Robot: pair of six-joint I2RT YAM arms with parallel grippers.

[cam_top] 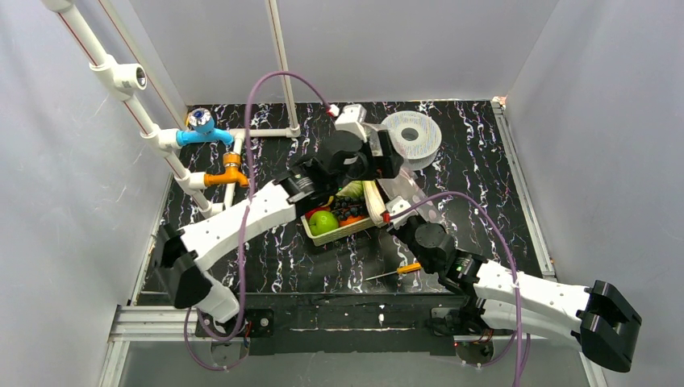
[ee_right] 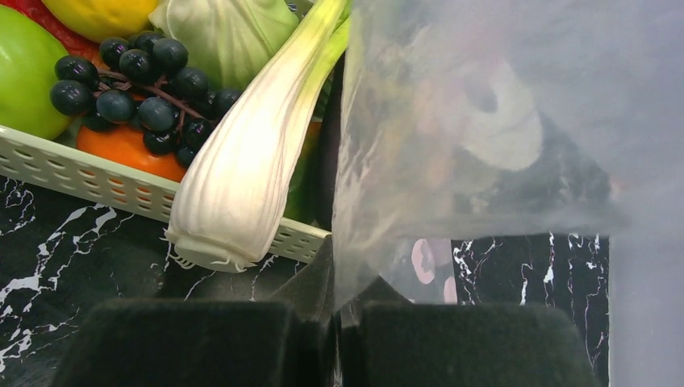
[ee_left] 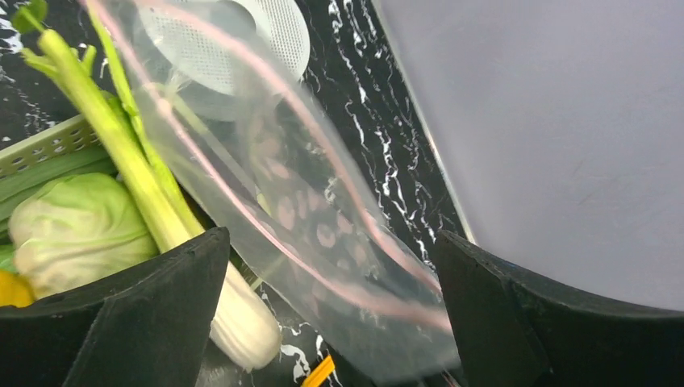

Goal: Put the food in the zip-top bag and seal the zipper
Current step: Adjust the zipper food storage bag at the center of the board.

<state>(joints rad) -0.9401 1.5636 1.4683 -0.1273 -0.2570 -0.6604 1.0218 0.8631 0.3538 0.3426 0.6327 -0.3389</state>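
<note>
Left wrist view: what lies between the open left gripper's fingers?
The clear zip-top bag fills the gap, its pink zipper running across; the white end of the leek pokes in at one side. Left wrist view shows this.

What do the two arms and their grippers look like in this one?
The left arm and right arm have white link shells with black joint housings. A purple cable runs along each. The left gripper and right gripper are blocky, matte black.

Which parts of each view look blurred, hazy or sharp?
Left wrist: the zip-top bag and its zipper look soft and smeared. Right wrist: the bag is a milky haze, while the leek is crisp. Top external: even light, no strong glare.
</note>
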